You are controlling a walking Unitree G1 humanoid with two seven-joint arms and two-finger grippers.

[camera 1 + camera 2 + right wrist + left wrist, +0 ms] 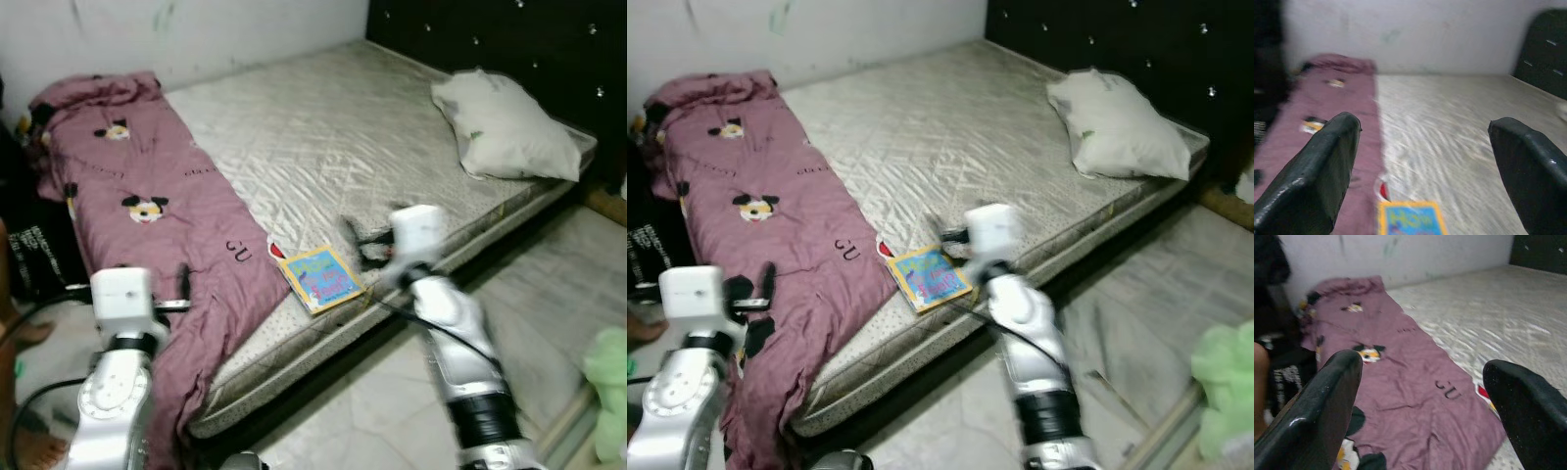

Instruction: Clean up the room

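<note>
A picture book (321, 277) with a blue and yellow cover lies flat near the front edge of the bare grey mattress (333, 137). My right gripper (362, 243) hovers just right of the book, blurred, and its fingers are open in the right wrist view (1425, 161), with the book (1410, 219) low between them. A maroon blanket (147, 215) with cartoon mouse prints runs down the mattress's left side and hangs over its front edge. My left gripper (1425, 396) is open above the blanket's lower end, holding nothing. A white pillow (505, 127) rests at the head of the bed.
A black padded headboard (509, 39) stands at the right. Pale tiled floor (549, 304) runs along the bed's front, with a light green thing (609, 392) at the far right. A dark bag (39, 255) and a person's bare leg (1259, 377) are at the left.
</note>
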